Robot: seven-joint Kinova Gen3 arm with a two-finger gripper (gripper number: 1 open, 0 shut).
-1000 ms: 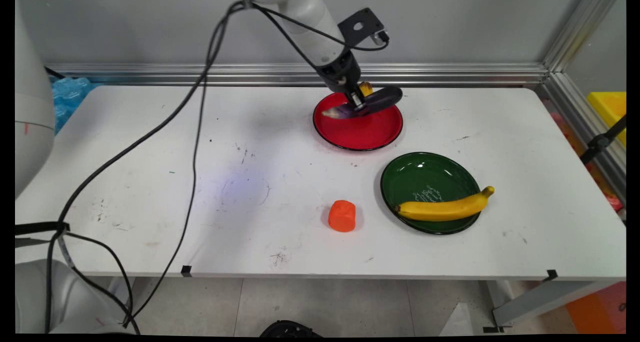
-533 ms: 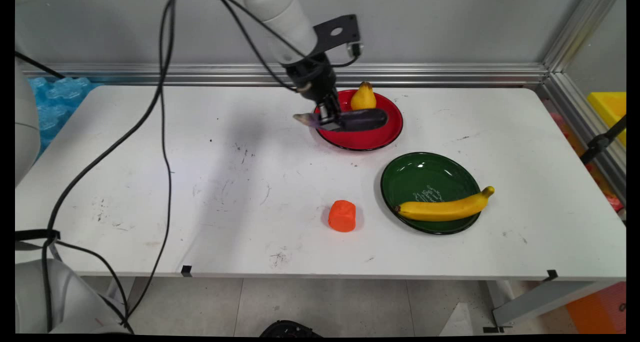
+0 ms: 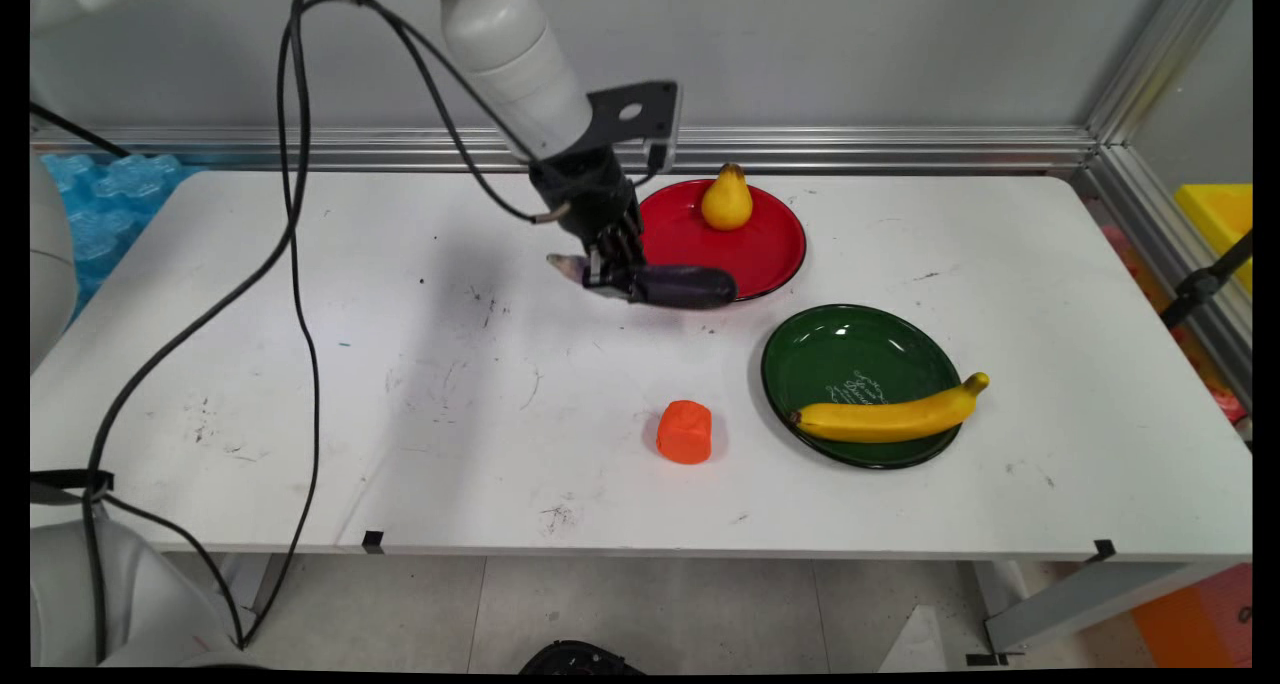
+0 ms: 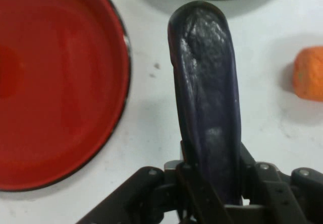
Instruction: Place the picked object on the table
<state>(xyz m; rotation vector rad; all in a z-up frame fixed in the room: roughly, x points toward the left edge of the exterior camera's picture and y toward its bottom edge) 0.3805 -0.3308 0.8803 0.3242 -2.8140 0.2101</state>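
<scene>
Gripper is clamped on a dark purple eggplant, pinching it near the pale stem end, so most of the body sticks out to one side like a lever. It's held above the white table, hanging just off the near-left edge of the red plate, with its far tip over the plate's rim as the main view shows it. In the hand view the eggplant runs straight up between the fingers, red plate on one side and bare table under it.

Handling-wise, I'd guess it's a toy: light, fairly stiff, with a smooth, glossy skin that could slip or swivel in a narrow pinch. Gripping this close to one end looks a bit off balance to me; a hold nearer the middle of the fat part would sit steadier.

Around it: a yellow pear stands at the back of the red plate, a banana lies across the near rim of the green plate, and a small orange block sits on the table, near the green plate's left.
</scene>
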